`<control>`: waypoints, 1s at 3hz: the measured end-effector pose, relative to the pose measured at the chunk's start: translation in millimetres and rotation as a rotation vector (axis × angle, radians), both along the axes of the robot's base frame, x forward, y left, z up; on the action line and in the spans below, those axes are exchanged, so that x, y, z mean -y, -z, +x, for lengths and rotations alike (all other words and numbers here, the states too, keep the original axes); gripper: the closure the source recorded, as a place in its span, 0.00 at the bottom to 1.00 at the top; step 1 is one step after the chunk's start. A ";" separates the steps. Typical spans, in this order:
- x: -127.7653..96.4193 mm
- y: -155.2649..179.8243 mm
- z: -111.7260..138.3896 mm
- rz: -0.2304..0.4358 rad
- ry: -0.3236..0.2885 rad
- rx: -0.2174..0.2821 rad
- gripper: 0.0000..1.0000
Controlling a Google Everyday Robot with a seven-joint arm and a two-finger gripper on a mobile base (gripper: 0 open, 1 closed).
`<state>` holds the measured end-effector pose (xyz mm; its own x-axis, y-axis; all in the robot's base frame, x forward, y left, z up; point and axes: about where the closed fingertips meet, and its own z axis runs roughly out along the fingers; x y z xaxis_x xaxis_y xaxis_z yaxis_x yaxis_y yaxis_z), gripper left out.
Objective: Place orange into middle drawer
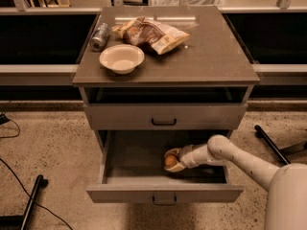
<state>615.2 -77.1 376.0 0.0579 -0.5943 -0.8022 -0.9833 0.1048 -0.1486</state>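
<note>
Orange [170, 161] is pinched in your gripper [173, 160], which reaches in from the right, low inside the open middle drawer [120, 193]; it seems just above the floor, so your release is straight down

This looks like a robot test lab: a lone grey drawer cabinet [211, 56] stands on a speckled hard floor [53, 143], with black stand legs [32, 200] lying around it. A white robot arm's gripper [173, 160] reaches into the open middle drawer [124, 194], fingers clasped on the orange [170, 161].
</note>
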 end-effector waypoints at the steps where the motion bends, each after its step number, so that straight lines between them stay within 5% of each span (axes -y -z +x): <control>1: -1.1 4.3 2.0 0.005 -0.007 0.008 0.81; 3: -1.1 4.3 2.0 0.006 -0.007 0.008 0.35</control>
